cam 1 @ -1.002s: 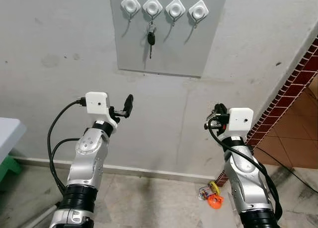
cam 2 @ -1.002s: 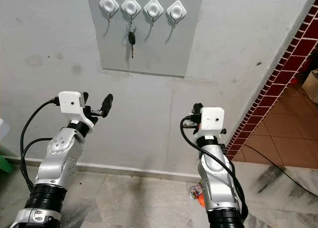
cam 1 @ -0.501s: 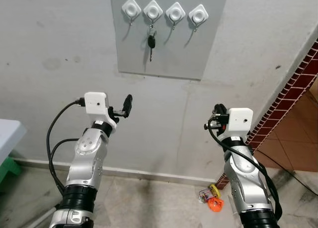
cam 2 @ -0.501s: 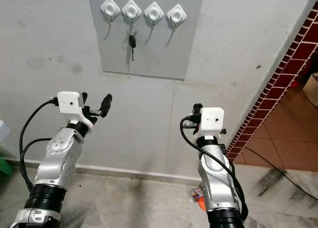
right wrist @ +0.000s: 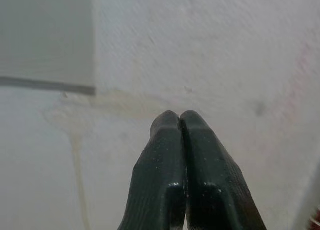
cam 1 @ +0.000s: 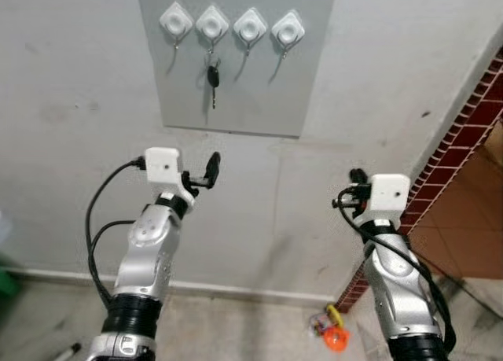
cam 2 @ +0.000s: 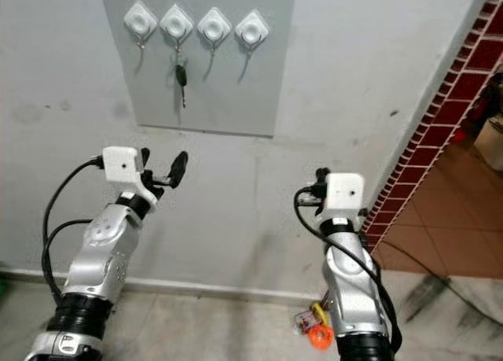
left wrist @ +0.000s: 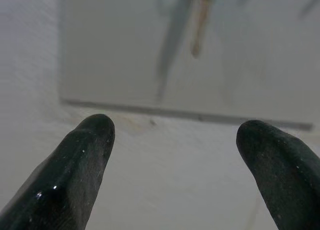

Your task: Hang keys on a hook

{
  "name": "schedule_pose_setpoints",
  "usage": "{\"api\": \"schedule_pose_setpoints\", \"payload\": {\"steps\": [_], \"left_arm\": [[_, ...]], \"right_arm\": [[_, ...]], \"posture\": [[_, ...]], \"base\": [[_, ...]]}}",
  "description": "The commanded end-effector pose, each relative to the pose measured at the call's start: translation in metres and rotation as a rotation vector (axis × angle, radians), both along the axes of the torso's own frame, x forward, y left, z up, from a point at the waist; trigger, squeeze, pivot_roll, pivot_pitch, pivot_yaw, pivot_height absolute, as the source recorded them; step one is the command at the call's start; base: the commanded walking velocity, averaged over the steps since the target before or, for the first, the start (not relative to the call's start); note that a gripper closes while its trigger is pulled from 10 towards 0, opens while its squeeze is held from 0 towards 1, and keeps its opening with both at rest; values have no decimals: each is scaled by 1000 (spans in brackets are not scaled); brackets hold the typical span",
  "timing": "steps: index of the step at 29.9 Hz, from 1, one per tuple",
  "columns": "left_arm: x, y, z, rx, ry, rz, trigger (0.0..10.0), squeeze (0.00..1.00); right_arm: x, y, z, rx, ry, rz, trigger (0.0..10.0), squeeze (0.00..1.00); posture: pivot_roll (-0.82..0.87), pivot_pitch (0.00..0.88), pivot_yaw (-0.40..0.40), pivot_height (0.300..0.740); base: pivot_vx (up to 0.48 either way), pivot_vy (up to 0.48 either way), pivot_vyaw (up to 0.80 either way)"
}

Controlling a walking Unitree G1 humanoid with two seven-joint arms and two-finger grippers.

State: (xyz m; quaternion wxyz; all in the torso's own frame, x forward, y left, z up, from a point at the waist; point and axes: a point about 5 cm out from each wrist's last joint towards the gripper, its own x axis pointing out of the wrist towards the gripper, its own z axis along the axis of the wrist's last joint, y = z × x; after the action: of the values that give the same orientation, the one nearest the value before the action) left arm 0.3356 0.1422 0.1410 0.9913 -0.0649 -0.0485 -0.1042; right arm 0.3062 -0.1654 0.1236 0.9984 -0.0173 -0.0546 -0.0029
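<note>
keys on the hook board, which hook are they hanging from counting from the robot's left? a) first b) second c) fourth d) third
b) The keys hang below the second white hook from the left on the grey board, while the other three hooks carry nothing.

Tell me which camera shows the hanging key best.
The left eye view: the key hangs whole from the second hook, as in the right eye view. The left wrist view catches just its blurred blade; the right wrist view faces wall.
</note>
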Motion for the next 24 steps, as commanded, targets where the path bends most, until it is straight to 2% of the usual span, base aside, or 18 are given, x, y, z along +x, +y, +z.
{"api": "schedule_pose_setpoints", "payload": {"steps": [1, 10, 15, 19, 21, 22, 23, 24], "left_arm": [[0, 9, 0, 14, 9, 36, 10000, 0], [0, 6, 3, 48, -14, 36, 10000, 0], [-1, -1, 10, 106, -50, -43, 10000, 0], [-1, -4, 17, 113, -77, -83, 10000, 0], [0, -9, 21, 132, -94, -121, 10000, 0], [-3, -16, 21, 152, -100, -163, 10000, 0], [-3, -16, 21, 152, -100, -163, 10000, 0], [-6, -25, 20, 173, -109, -212, 10000, 0]], "right_arm": [[2, 8, 6, 8, -21, 19, 10000, 0], [2, 7, 6, 4, -17, 27, 10000, 0], [6, 6, 10, -15, -23, 80, 10000, 0], [11, 5, 17, -25, -37, 110, 10000, 0], [16, 5, 23, -19, -45, 148, 10000, 0], [17, 8, 29, 22, -61, 218, 10000, 0], [17, 8, 29, 22, -61, 218, 10000, 0], [20, 11, 35, 16, -81, 269, 10000, 0]], "posture": [[-35, 0, -13, 740], [-32, 0, -16, 740], [-31, 0, -19, 740], [-31, 0, -20, 740], [-32, 0, -20, 740], [-30, 0, -20, 740], [-30, 0, -20, 740], [-29, 0, -20, 740]], "base": [[0, 0, 0], [0, 0, 0], [0, 0, 0], [0, 0, 0], [0, 0, 0], [0, 0, 0], [0, 0, 0], [0, 0, 0]]}}
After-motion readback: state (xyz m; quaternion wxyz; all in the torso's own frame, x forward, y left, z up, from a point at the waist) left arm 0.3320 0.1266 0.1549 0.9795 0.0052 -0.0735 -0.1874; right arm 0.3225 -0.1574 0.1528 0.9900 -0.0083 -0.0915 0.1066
